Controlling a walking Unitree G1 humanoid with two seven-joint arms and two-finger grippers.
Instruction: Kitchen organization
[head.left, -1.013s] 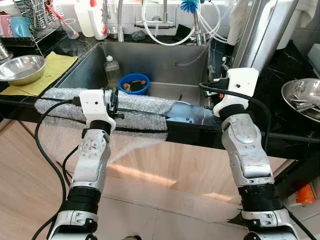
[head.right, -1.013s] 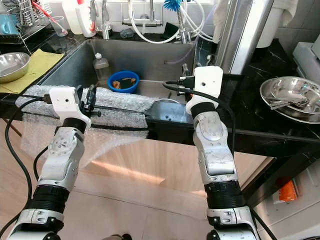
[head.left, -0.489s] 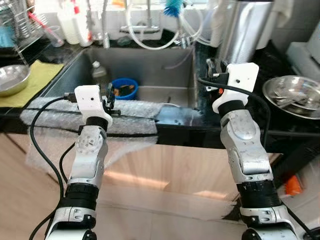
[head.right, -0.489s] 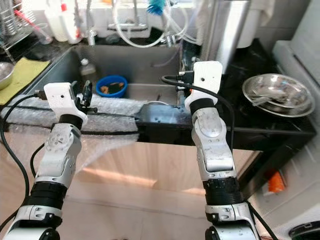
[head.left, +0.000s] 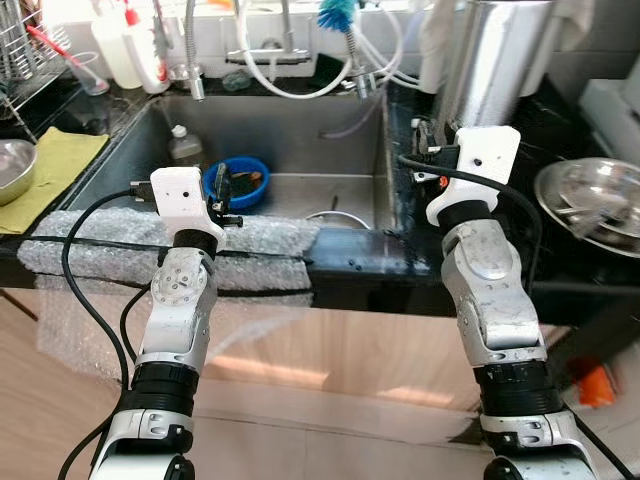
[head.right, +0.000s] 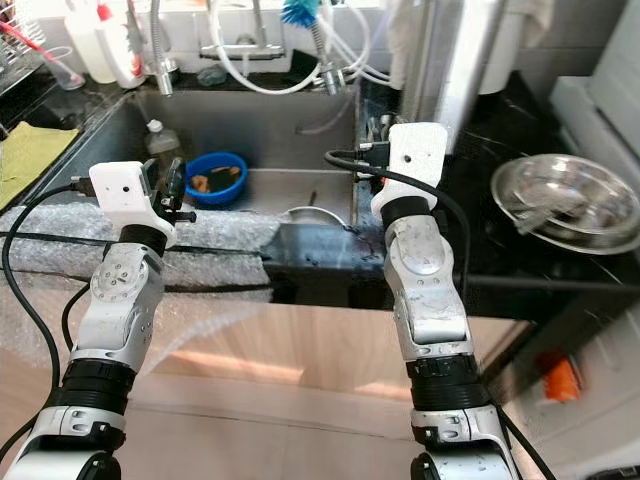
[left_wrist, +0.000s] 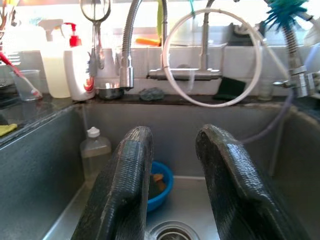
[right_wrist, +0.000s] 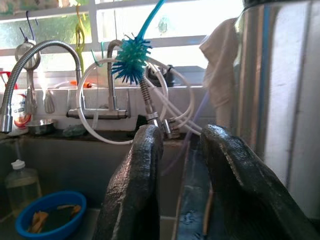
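Bubble wrap (head.left: 130, 255) drapes over the counter's front edge nearest us, just under our left gripper (left_wrist: 172, 170), whose fingers stand narrowly apart and empty above the sink (head.left: 290, 125). Our right gripper (right_wrist: 180, 175) is raised over the sink's right rim, its fingers likewise a little parted, holding nothing. Down in the basin we see a blue bowl (head.left: 243, 181) with orange scraps, beside a small bottle (head.left: 183, 148). Farther right a steel bowl (head.left: 590, 205) sits on the black counter. Beyond, hoses loop around the faucet (left_wrist: 131, 45).
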